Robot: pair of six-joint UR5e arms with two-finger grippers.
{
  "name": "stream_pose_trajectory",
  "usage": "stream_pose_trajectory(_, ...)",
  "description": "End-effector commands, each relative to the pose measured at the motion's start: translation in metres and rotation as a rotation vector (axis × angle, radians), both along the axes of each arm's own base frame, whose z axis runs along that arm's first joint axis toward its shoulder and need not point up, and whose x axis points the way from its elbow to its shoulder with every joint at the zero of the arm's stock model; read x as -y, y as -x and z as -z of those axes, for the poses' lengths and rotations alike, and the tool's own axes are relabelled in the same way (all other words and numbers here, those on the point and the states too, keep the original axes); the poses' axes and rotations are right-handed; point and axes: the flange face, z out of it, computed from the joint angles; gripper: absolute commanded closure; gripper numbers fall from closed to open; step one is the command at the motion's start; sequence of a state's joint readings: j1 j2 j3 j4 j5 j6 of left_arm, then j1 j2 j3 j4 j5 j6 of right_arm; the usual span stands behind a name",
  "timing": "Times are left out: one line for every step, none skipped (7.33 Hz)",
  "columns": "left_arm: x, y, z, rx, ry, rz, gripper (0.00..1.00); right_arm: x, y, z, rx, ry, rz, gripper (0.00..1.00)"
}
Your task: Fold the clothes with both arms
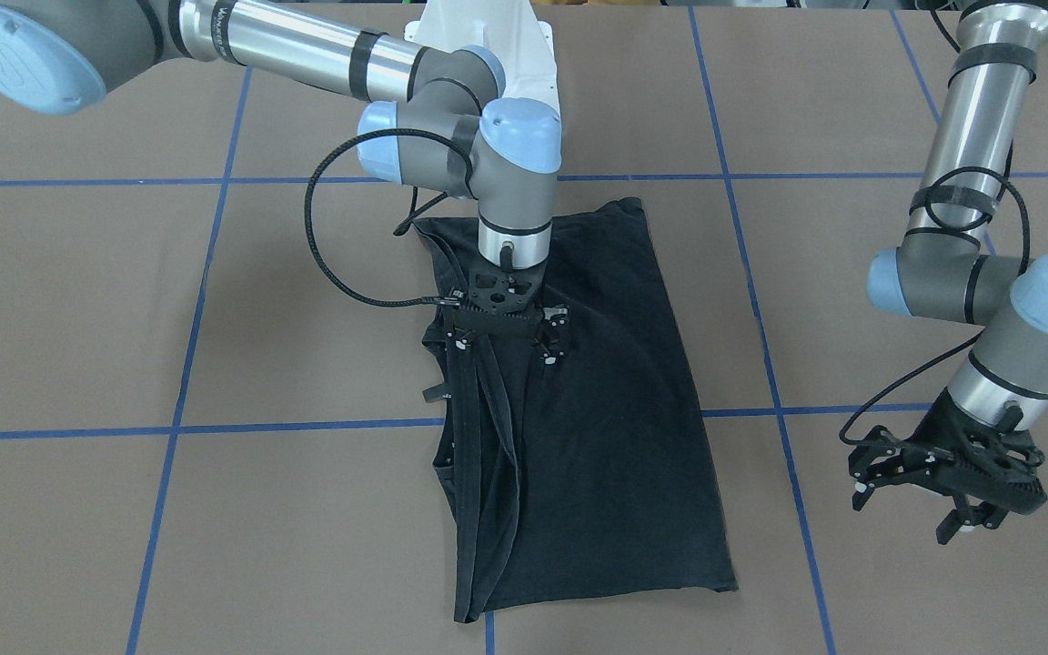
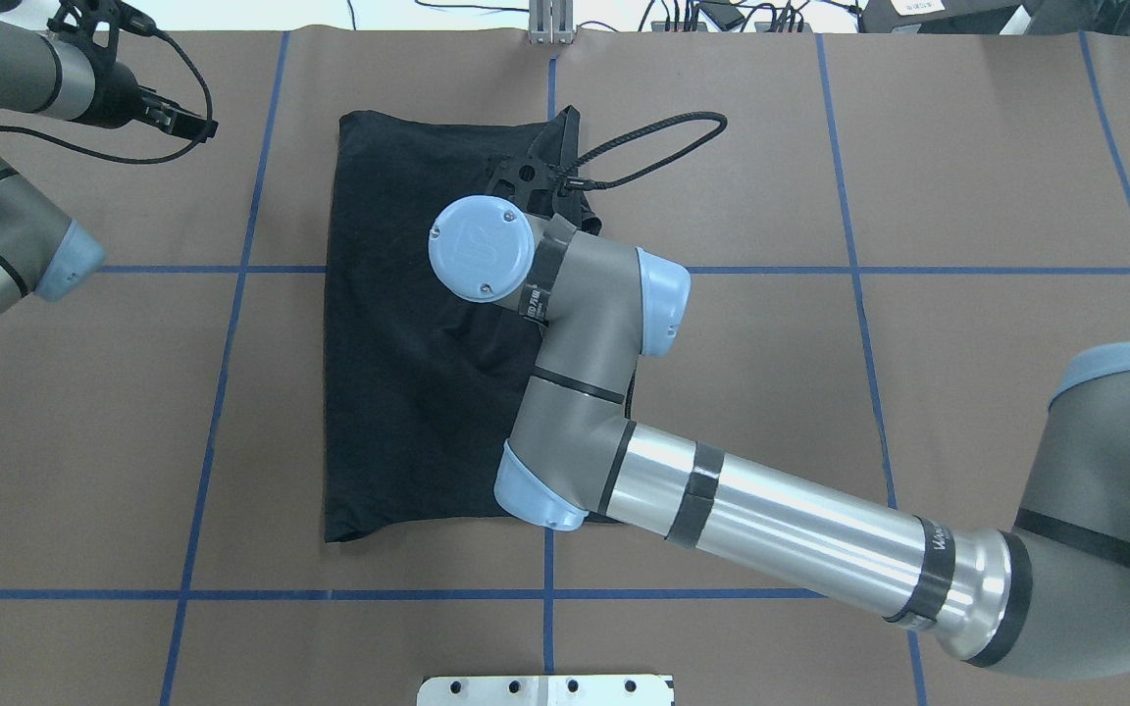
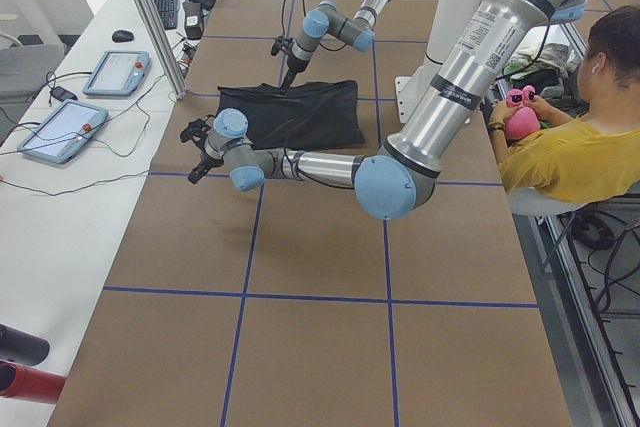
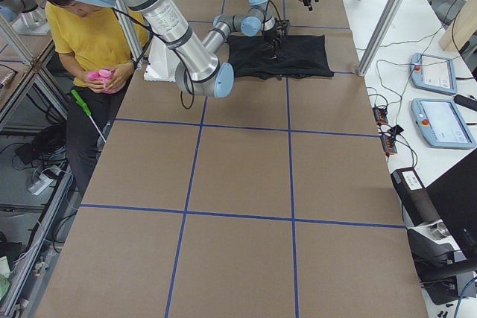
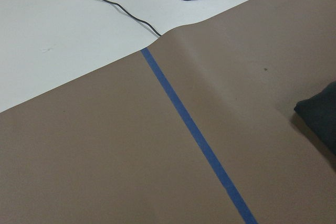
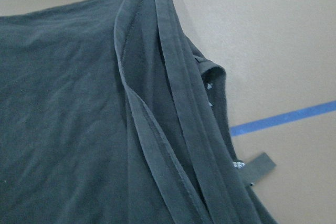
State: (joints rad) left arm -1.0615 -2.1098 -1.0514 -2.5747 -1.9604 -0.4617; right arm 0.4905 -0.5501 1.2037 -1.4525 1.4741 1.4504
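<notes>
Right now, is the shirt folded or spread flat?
Folded. The shirt lies as a narrow rectangle with no sleeves sticking out, and several hems are stacked along one long edge.

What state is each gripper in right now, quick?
Black two-finger left gripper: open, holding nothing.
Black two-finger right gripper: open, over the folded black T-shirt, not gripping it.

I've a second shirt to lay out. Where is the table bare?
Bare table lies on the robot's right of the T-shirt, and between T-shirt and left gripper. Crowded: over the T-shirt, under the right gripper.
</notes>
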Motion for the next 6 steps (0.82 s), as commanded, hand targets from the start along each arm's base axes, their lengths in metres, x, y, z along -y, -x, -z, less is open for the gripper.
stream_pose_trajectory(0.0,0.0,0.0,-0.001,-0.001,0.0,0.0,0.02,0.009,-0.017,-0.104,-0.034,0.061,0.21)
stream_pose_trajectory(0.0,0.0,0.0,-0.001,-0.001,0.0,0.0,0.023,0.011,-0.025,-0.132,-0.04,0.071,0.21)
stream_pose_trajectory(0.0,0.0,0.0,-0.001,-0.001,0.0,0.0,0.023,0.017,-0.032,-0.145,-0.033,0.071,0.21)
stream_pose_trajectory(-0.001,-0.001,0.0,-0.001,-0.001,-0.002,0.0,0.025,0.023,-0.027,-0.151,-0.029,0.073,0.21)
stream_pose_trajectory(0.0,-0.001,0.001,-0.001,-0.002,-0.002,0.0,0.027,0.031,-0.023,-0.165,-0.022,0.077,0.23)
stream_pose_trajectory(0.0,-0.001,0.001,-0.003,0.0,0.0,0.0,0.026,0.036,-0.022,-0.172,-0.019,0.081,0.28)
